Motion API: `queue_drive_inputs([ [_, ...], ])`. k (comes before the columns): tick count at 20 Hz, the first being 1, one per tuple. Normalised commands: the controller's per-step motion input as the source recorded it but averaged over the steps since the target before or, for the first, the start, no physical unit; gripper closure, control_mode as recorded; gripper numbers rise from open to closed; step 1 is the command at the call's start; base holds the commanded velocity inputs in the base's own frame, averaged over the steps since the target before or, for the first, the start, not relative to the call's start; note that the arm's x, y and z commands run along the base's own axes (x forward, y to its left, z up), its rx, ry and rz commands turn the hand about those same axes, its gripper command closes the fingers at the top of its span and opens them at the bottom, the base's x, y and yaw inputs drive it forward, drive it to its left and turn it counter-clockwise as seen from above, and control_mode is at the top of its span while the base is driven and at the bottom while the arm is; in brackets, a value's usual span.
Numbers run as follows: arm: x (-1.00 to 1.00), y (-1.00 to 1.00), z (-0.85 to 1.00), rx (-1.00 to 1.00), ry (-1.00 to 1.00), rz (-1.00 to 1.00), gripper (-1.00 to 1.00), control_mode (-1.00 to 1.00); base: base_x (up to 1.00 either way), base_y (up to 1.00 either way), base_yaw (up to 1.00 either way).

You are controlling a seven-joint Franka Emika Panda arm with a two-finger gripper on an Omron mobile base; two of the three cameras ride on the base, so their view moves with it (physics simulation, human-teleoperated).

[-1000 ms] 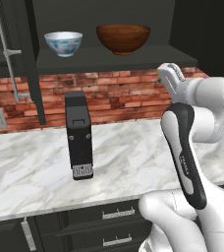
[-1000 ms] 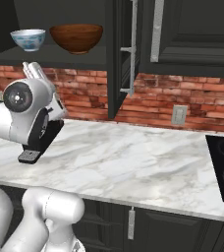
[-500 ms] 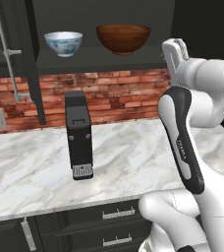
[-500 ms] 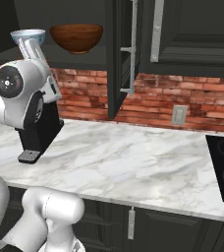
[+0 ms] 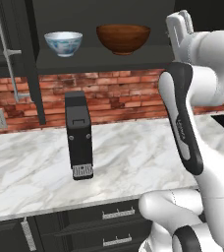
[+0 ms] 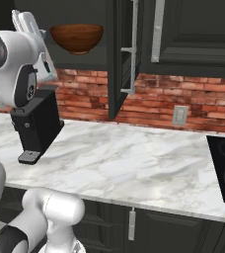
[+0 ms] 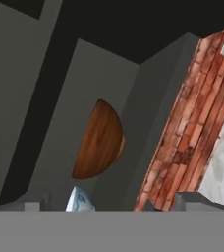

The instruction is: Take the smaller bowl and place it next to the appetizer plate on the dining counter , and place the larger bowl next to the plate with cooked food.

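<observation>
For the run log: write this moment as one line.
stage: reaching to shelf | gripper: open, empty, raised | white bowl: on shelf | brown bowl: on shelf beside it, untouched

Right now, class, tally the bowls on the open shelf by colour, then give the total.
White with blue pattern: 1, the smaller bowl
Reddish-brown: 1, the larger bowl
Total: 2
</observation>
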Motion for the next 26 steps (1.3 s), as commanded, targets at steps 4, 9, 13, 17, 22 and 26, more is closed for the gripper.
queue_drive_inputs([
  [4,0.47,-0.06,0.09,0.09,0.0,-0.01,-1.0,-1.0,0.0,0.0,0.0],
  [9,0.53,-0.19,0.0,0.15,0.0,0.02,-1.0,-1.0,0.0,0.0,0.0],
  [13,0.53,-0.02,0.0,0.11,0.0,0.09,-1.0,-1.0,0.0,0.0,0.0],
  [17,0.5,0.0,0.0,0.0,0.0,0.12,-1.0,-1.0,0.0,0.0,0.0],
  [22,0.58,-0.06,0.0,0.0,0.05,0.03,-1.0,-1.0,0.0,0.0,0.0],
  [26,0.53,0.0,0.0,0.0,0.11,0.0,-1.0,-1.0,0.0,0.0,0.0],
])
